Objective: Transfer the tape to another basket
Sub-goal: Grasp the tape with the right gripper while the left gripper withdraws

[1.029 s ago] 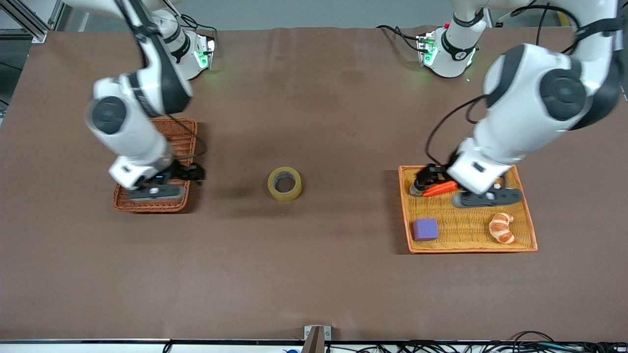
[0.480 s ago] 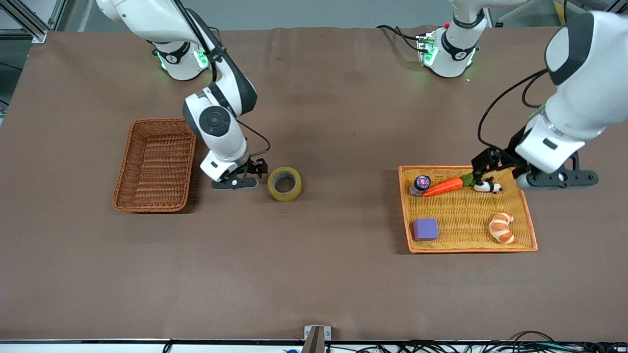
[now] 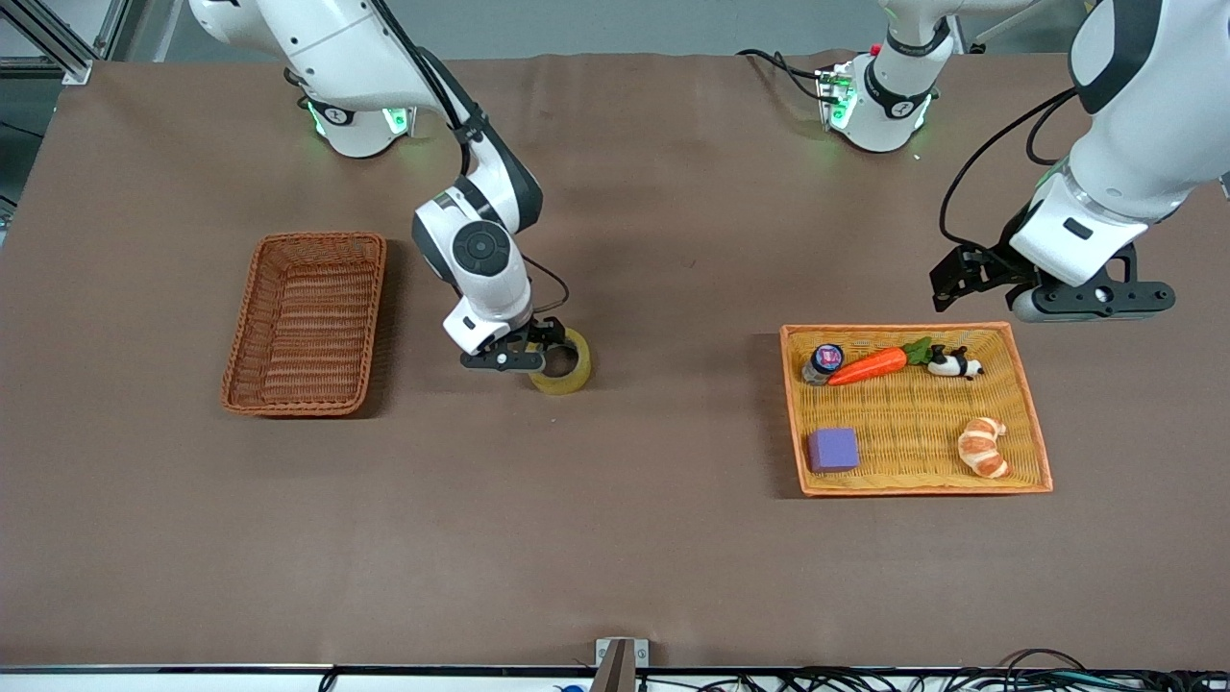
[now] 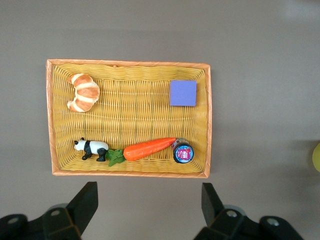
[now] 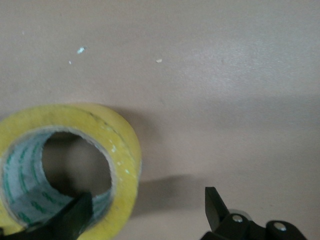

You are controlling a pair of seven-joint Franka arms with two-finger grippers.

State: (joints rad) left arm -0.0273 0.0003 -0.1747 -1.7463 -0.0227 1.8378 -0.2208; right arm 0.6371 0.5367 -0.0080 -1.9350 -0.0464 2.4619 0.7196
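Note:
The tape (image 3: 575,373), a yellowish roll with a grey core, lies flat on the table between the two baskets. My right gripper (image 3: 527,358) is down at it and open. In the right wrist view one finger (image 5: 75,219) stands inside the tape's (image 5: 117,150) hole and the other finger (image 5: 215,204) outside, with the ring's wall between them. The reddish-brown basket (image 3: 306,322) stands toward the right arm's end, with nothing in it. My left gripper (image 3: 1086,306) hangs open over the table beside the yellow tray (image 3: 913,423); its fingers (image 4: 82,204) hold nothing.
The shallow orange-yellow tray (image 4: 135,115) toward the left arm's end holds a croissant toy (image 3: 982,447), a purple block (image 3: 832,449), a carrot (image 3: 867,366), a small panda (image 3: 953,364) and a small jar (image 3: 825,359).
My right arm has swung from over the reddish-brown basket to the tape and come down on it. My left arm has drawn off the yellow tray toward its own base.

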